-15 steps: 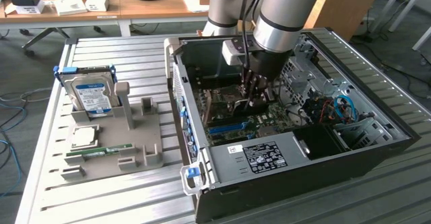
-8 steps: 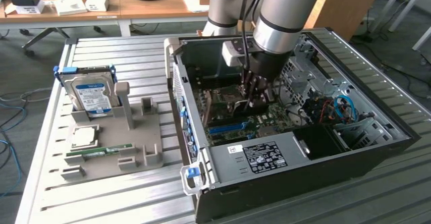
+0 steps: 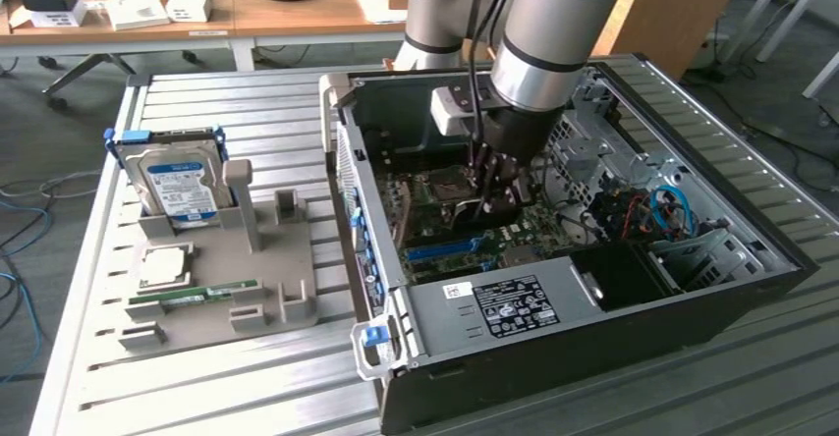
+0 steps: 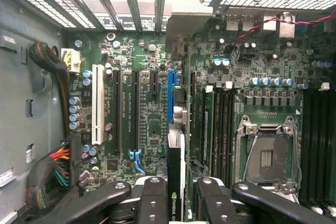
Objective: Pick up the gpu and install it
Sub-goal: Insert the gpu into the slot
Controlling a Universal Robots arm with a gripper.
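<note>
Black-fingered gripper [image 4: 180, 195] clenched on gpu [image 4: 176, 153], thin dark card seen edge-on, green logo. Pick-up done; card was down inside open black tower case [image 3: 590, 367], running along blue motherboard slot [image 4: 171, 93]. Seated or not, couldn't tell. Tight imo: black memory slots [image 4: 220, 124] close one side, long black expansion slots [image 4: 134, 108] other side. Exterior view: blue cables [image 3: 669, 205] at gripper's 3 o'clock, beige parts tray [image 3: 282, 259] outside case at 9 o'clock.

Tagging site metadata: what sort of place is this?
Probably a robotics lab in an office: slatted grey metal workbench, open black desktop computer case on it, cluttered wooden desks behind.
</note>
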